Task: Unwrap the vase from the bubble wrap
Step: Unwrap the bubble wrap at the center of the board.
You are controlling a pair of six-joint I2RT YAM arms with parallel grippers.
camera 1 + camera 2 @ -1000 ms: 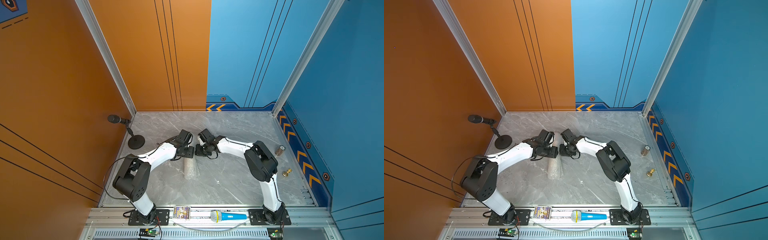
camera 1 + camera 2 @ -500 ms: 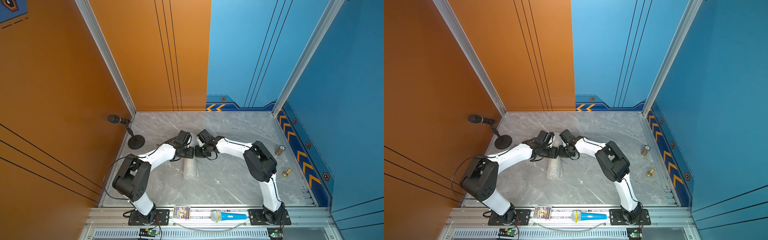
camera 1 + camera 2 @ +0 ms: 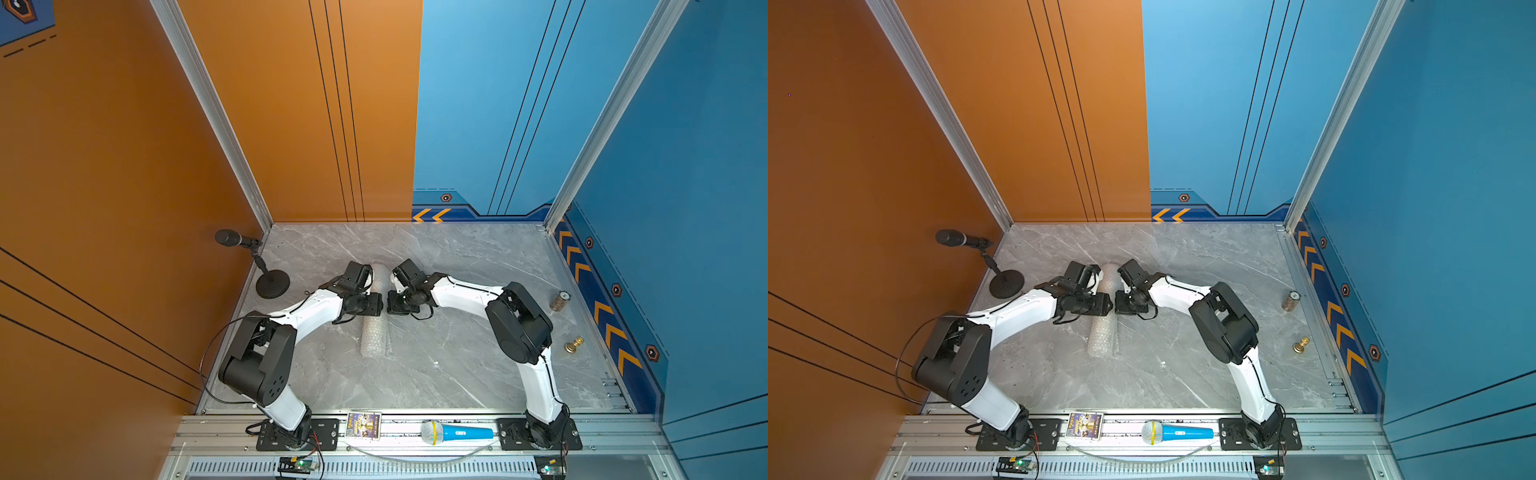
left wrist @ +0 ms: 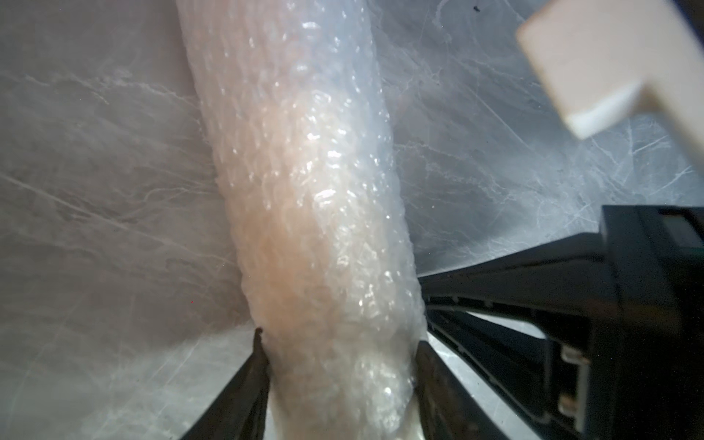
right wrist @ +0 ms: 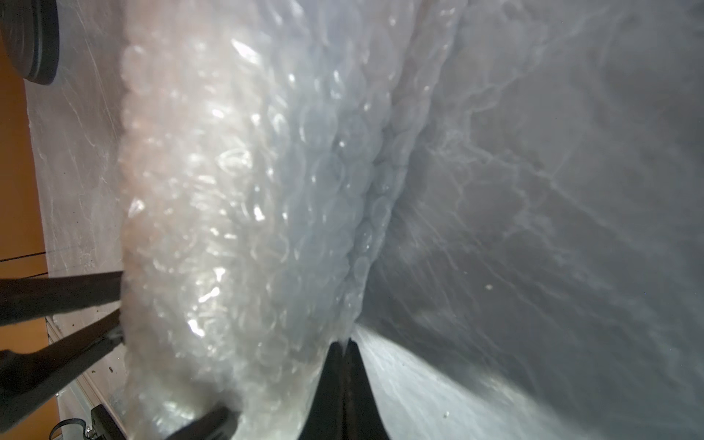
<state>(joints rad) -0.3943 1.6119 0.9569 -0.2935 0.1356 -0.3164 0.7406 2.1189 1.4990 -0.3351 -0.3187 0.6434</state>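
1. Two grippers meet at the middle of one roll. The left gripper (image 4: 339,343) has its black fingers (image 4: 255,381) pressed against both sides of the bubble wrap (image 3: 375,336), clamping the roll across its width.
2. The right gripper (image 5: 344,344) is pinched tight, its tips together on a loose fold at the roll's edge.
3. The bubble wrap is rolled into a long tube that lies flat on the grey marble table (image 3: 457,365), running from the far side toward the near side, and both top views show it between the two wrists.
4. The vase is hidden inside the tube. Only a pale, warm shade shows through the plastic in the left wrist view.
5. A black microphone on a round stand (image 3: 272,284) is at the table's left edge, well apart from the roll.
6. A small brown jar (image 3: 559,300) and a brass-coloured piece (image 3: 574,344) stand near the right edge.
7. A blue toy microphone (image 3: 455,432) lies on the front rail beside a small printed box (image 3: 363,425).
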